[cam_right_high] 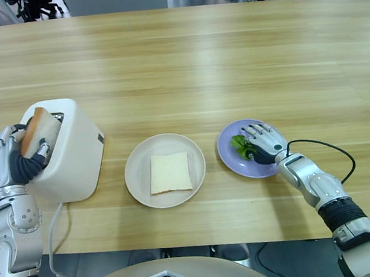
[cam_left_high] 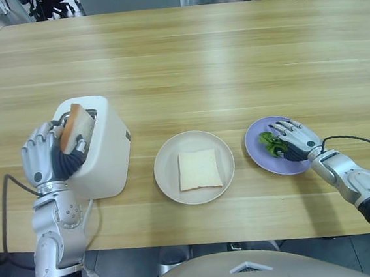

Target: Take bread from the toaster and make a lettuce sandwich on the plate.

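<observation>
Nearest you, a plain bread slice [cam_left_high: 199, 169] lies flat on the cream plate [cam_left_high: 165, 174]. To its right, your right hand [cam_left_high: 294, 140] rests on the purple plate [cam_left_high: 273, 167], fingers stretched over the lettuce [cam_left_high: 269, 143], not closed. Your left hand [cam_left_high: 42, 155] is curled around a toasted slice [cam_left_high: 73, 123] standing in the white toaster [cam_left_high: 105, 160] on the table [cam_left_high: 197, 59].

Toaster [cam_left_high: 105, 160] left, plate [cam_left_high: 167, 158] centre, lettuce [cam_left_high: 268, 143] right

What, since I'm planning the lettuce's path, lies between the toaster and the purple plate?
The cream plate holding one bread slice, bare table either side; both views show it.
</observation>
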You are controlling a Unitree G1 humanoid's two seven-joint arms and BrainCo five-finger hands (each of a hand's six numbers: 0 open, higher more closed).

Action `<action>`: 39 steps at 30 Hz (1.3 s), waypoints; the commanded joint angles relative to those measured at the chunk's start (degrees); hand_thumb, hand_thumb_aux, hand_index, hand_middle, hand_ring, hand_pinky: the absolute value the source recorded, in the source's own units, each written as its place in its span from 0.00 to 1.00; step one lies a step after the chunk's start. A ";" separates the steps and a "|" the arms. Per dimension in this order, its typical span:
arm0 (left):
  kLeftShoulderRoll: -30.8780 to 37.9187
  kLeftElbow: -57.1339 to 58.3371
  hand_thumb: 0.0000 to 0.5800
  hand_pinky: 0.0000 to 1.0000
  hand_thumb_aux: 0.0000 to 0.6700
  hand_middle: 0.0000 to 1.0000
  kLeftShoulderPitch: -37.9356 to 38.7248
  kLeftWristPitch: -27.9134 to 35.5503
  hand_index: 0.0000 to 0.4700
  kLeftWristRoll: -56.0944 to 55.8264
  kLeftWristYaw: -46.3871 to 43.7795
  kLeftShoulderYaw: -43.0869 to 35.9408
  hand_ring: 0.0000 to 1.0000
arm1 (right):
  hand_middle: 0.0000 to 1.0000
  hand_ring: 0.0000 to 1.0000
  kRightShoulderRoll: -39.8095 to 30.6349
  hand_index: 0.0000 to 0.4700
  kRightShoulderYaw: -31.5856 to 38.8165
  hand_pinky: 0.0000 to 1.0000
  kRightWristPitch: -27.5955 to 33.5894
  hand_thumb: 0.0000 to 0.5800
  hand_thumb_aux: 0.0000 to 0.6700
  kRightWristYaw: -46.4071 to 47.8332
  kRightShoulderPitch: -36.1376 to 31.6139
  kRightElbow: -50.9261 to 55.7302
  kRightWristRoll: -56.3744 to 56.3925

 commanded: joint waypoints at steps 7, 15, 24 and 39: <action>-1.64 -11.35 1.00 1.00 1.00 1.00 -6.62 -11.51 0.98 -10.10 6.85 7.93 1.00 | 0.00 0.00 0.45 0.98 -2.31 0.00 -2.90 1.00 1.00 -7.26 0.26 -8.44 2.66; -6.94 -14.00 1.00 1.00 1.00 1.00 -10.37 -13.41 0.98 -15.83 -0.32 -2.24 1.00 | 0.00 0.00 5.79 0.98 -0.66 0.00 -6.14 1.00 1.00 -9.03 -0.45 -19.31 2.05; -13.04 -9.55 1.00 1.00 1.00 1.00 -7.01 -16.38 0.98 -16.14 -4.65 -13.88 1.00 | 0.00 0.00 16.96 0.98 12.56 0.00 -8.41 1.00 1.00 -7.62 -3.25 -11.49 -5.14; -13.94 -0.53 1.00 1.00 1.00 1.00 -3.19 -19.16 0.98 -15.40 -6.60 -19.01 1.00 | 0.00 0.00 21.93 0.00 20.86 0.00 -5.08 0.00 0.00 -11.10 -7.12 2.76 -9.60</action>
